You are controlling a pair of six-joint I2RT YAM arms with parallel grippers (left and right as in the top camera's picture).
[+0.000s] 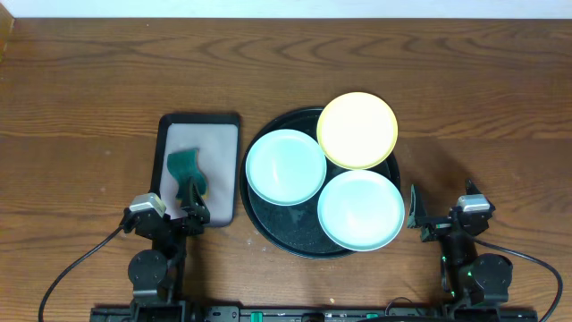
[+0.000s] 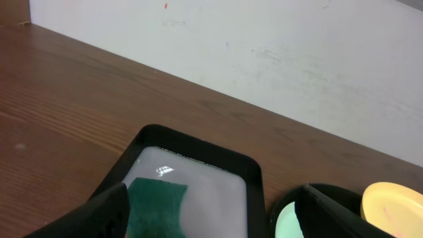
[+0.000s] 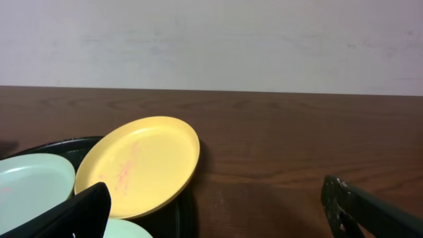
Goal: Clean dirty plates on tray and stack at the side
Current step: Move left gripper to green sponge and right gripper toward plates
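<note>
Plates, three alike in size, sit on the round black tray, which lies on the wooden surface. The yellow plate is at the tray's far edge, propped on the raised rim and overhanging it; the right wrist view shows it tilted, with faint reddish smears across its face. One mint-green plate fills the tray's left part. The other mint-green plate fills its near right part and reaches the rim there.

The left gripper is left of the tray, over the near end of a grey tray with a black rim. Its jaws are spread wide and grip nothing. A green sponge lies on the grey tray just ahead of them; whether a finger touches it cannot be told.

The right gripper hangs just right of the tray, near the closer mint-green plate. Its jaws are also spread wide and empty, clear of the plates.
</note>
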